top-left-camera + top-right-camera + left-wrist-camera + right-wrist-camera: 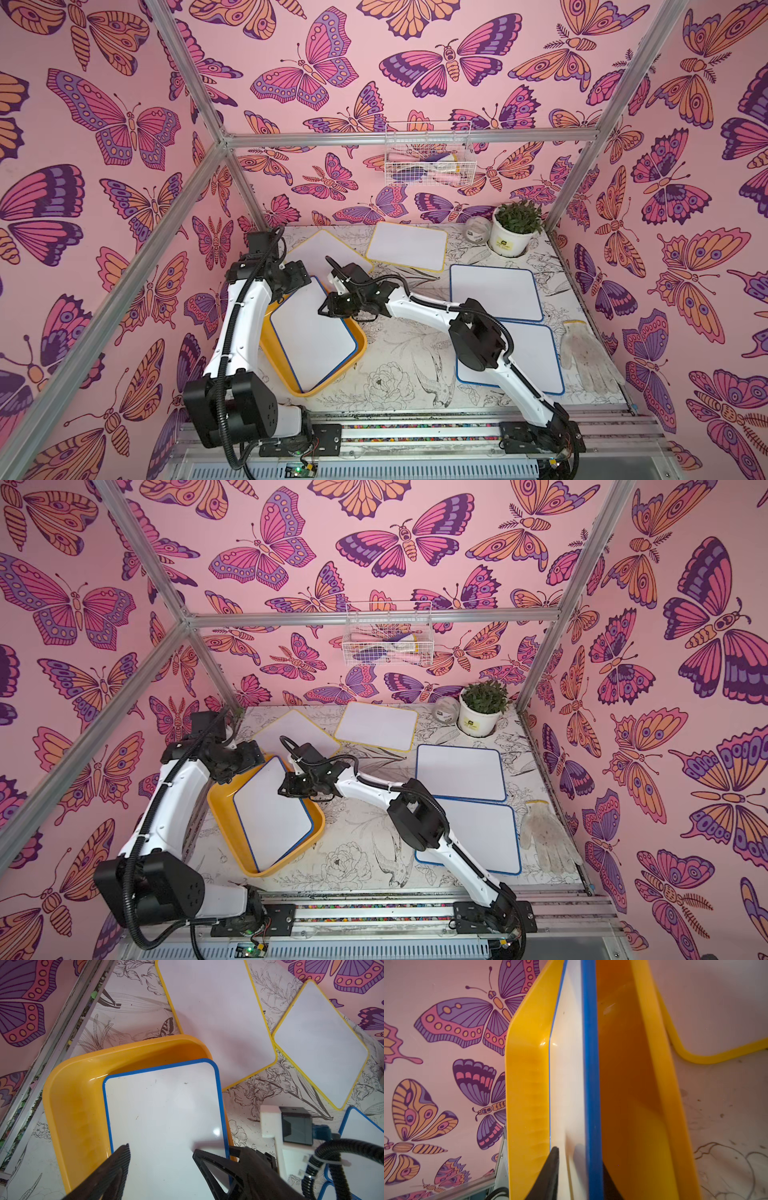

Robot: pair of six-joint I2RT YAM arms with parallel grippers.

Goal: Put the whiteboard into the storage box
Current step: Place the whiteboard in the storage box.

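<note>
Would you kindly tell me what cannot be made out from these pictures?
Wire basket contents: too small behind mesh, both top views.
Front blue whiteboard: partly hidden by right arm, top views.
Right claw: grip on the boxed whiteboard unclear, fingers cut off, right wrist view.

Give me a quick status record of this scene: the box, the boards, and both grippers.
storage box: yellow-orange tray, by the left arm
in box: one blue-rimmed whiteboard, seemingly tilted, not flat
left gripper: open, above that whiteboard
right gripper: jaws straddle its edge; grip unclear
on table: two yellow-rimmed whiteboards, two blue-rimmed whiteboards
</note>
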